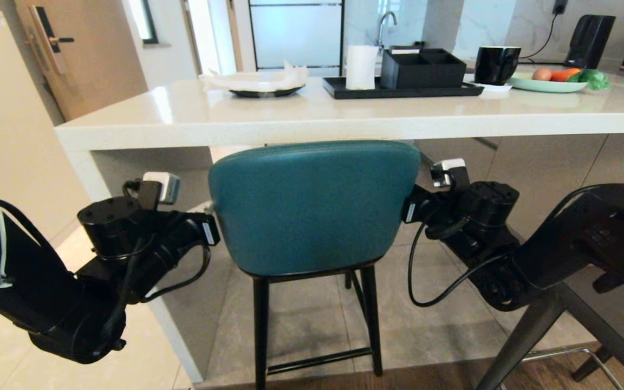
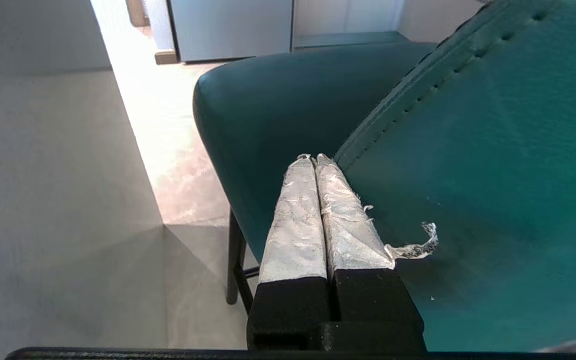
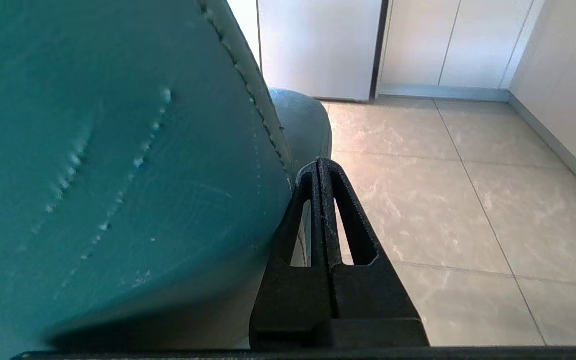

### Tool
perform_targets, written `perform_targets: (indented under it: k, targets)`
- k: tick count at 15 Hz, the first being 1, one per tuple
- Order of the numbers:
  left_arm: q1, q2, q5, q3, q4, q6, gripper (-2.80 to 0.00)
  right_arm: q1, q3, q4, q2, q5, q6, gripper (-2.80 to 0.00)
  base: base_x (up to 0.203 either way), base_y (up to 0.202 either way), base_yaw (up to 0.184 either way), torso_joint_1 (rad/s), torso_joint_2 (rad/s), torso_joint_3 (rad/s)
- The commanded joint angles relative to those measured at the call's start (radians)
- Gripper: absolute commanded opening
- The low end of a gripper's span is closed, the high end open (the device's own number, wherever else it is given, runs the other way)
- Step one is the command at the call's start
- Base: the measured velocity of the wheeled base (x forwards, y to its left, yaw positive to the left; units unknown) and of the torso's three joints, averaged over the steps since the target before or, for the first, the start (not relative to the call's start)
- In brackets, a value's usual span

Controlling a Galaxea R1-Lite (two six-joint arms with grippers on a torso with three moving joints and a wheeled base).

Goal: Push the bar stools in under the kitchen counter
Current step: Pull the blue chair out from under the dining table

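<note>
At frame centre the teal stool [image 1: 312, 208] stands half under the white surface [image 1: 312, 116], the left gripper [image 2: 313, 160] and right gripper [image 3: 320, 165], jaws shut and empty, flanking, perhaps touching, its backrest, apparently to push it straight.

Teal stool [image 1: 312, 208]: seat hidden behind its backrest; near left leg's foot cut off at near edge. Dark stool [image 1: 599, 244], right: mostly out of frame.

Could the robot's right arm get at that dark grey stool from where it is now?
Probably yes. The right gripper, jaws shut, sits at the teal stool back's edge; the dark grey stool stands just beside that arm, nothing between.
</note>
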State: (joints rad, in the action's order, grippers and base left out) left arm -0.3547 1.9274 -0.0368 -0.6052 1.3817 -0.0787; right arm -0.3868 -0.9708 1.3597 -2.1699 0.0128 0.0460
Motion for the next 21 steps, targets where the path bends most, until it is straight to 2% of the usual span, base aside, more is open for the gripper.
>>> perform_targets:
  k: [1, 5, 11, 17, 21]
  targets:
    - [-0.034, -0.069, -0.001, 0.037, 0.016, 0.000, -2.80, -0.187, 0.070, 0.031, 0.078, 0.005, 0.007, -2.80, 0.000, 0.000, 0.000, 0.000, 0.00, 0.000]
    - [0.010, -0.160, 0.017, 0.092, 0.007, 0.002, -2.80, -0.225, 0.186, 0.049, 0.181, 0.008, 0.051, -2.80, 0.000, 0.000, 0.000, 0.000, 0.00, 0.000]
    - [0.101, -0.256, 0.010, 0.212, 0.010, 0.002, -2.80, -0.300, 0.350, 0.052, 0.311, 0.013, 0.054, -2.80, 0.000, 0.000, 0.000, 0.000, 0.00, 0.000]
    - [0.053, -0.341, 0.003, 0.315, 0.010, -0.002, -2.80, -0.292, 0.434, 0.053, 0.343, 0.006, 0.048, -2.80, 0.000, 0.000, 0.000, 0.000, 0.00, 0.000]
    - [0.007, -0.421, 0.014, 0.364, -0.019, -0.001, -2.80, -0.238, 0.458, 0.067, 0.340, 0.004, 0.048, -2.80, 0.000, 0.000, 0.000, 0.000, 0.00, 0.000]
